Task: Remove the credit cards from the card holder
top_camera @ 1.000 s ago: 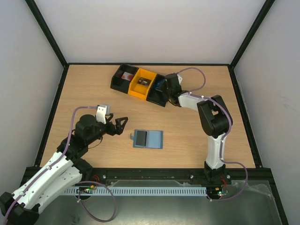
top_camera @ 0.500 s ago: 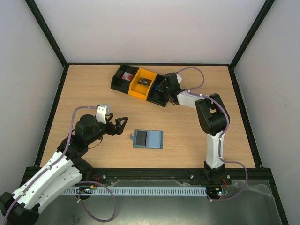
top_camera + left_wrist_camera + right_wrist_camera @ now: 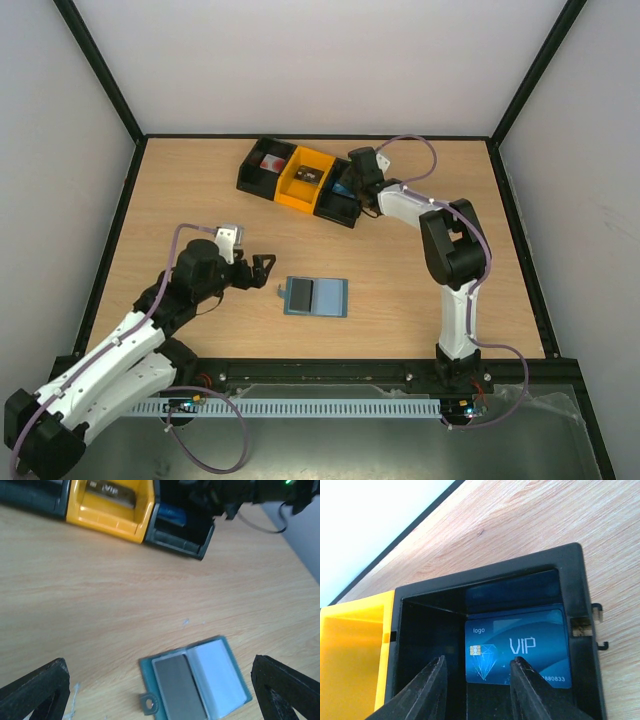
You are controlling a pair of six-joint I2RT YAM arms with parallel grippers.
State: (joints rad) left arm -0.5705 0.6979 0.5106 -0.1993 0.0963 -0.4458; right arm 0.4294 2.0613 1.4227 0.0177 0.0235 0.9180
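Slate-blue card holder (image 3: 315,296) lies open on surface (image 3: 200,200), just ahead of the spread, empty left pincer (image 3: 159,664) | grey card (image 3: 177,687) and pale card (image 3: 217,672) sit in its pockets | right pincer (image 3: 479,662) spread, pinching nothing, over blue VIP card (image 3: 520,650) in black compartment (image 3: 580,580) | step: likely card drop-off; next: pin holder, slide grey card out | hidden: any cards beneath; VIP number partly behind finger (image 3: 532,695)

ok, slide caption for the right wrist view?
Right gripper, fingers open, above a blue VIP card in the black tray compartment beside the yellow one.

Cropped, covered
Number on blue VIP card (image 3: 520,647) partly behind right gripper (image 3: 478,662) finger; yellow bin (image 3: 107,527) cut at top.
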